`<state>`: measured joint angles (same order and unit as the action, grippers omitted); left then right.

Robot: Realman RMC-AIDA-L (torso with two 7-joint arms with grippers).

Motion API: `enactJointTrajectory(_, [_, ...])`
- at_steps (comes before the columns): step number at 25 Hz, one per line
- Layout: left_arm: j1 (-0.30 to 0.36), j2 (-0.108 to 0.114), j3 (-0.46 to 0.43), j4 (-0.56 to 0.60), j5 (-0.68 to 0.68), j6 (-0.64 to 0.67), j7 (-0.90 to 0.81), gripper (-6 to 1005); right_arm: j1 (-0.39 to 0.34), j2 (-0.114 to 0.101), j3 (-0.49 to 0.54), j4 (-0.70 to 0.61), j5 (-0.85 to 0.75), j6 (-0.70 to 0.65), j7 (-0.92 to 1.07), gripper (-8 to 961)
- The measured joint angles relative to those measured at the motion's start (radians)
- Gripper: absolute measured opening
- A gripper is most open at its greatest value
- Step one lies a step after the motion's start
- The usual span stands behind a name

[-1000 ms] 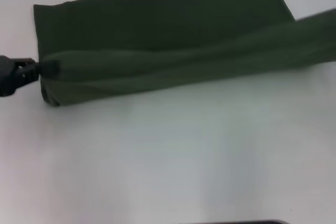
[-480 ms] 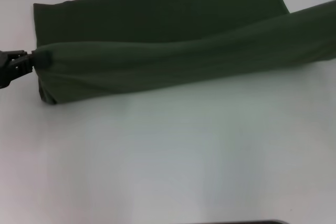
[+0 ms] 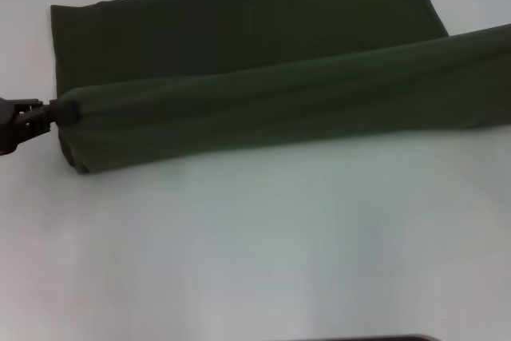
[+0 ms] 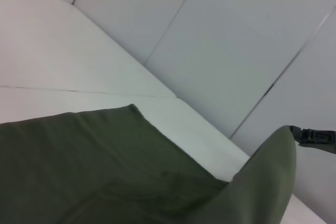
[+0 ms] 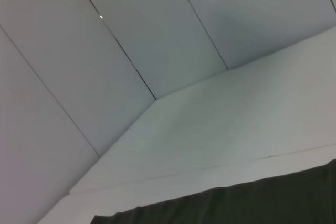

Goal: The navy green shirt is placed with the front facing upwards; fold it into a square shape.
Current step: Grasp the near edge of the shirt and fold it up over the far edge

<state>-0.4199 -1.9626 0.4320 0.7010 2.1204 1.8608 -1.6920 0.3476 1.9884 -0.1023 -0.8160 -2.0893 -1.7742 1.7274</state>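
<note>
The navy green shirt lies across the far half of the white table as a long band. Its lettering and collar are hidden. A lifted layer stretches taut from left to right over the band's near part. My left gripper is shut on that layer's left end, at the table's left side. My right gripper is outside the head view. It shows in the left wrist view, shut on the far tip of the shirt. The right wrist view shows only a strip of the shirt.
The white table stretches bare in front of the shirt. A dark edge shows at the bottom of the head view. Pale wall panels stand beyond the table.
The lifted layer has come lower and nearer to me and now covers the shirt's near part. My left gripper has shifted slightly left and toward me, still holding the shirt.
</note>
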Motion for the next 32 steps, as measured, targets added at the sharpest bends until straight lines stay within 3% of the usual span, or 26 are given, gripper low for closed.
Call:
enactJointTrajectory(10, [-0.038, -0.020, 0.008, -0.048, 0.003, -0.150, -0.009, 33, 0.044, 0.013, -0.063, 0.013, 0.000, 0.164, 0.037, 22])
enactJointTrajectory(20, [-0.120, -0.017, 0.074, -0.092, 0.004, -0.230, -0.031, 34, 0.084, 0.017, -0.137, 0.027, 0.000, 0.249, 0.059, 23])
enactJointTrajectory(24, [-0.100, -0.016, 0.073, -0.090, 0.003, -0.215, -0.035, 35, 0.077, 0.020, -0.141, 0.046, 0.000, 0.259, 0.049, 22])
enactJointTrajectory(32, [0.002, -0.029, 0.064, -0.037, -0.009, -0.043, -0.007, 64, 0.070, 0.023, -0.142, 0.062, 0.000, 0.261, 0.032, 22])
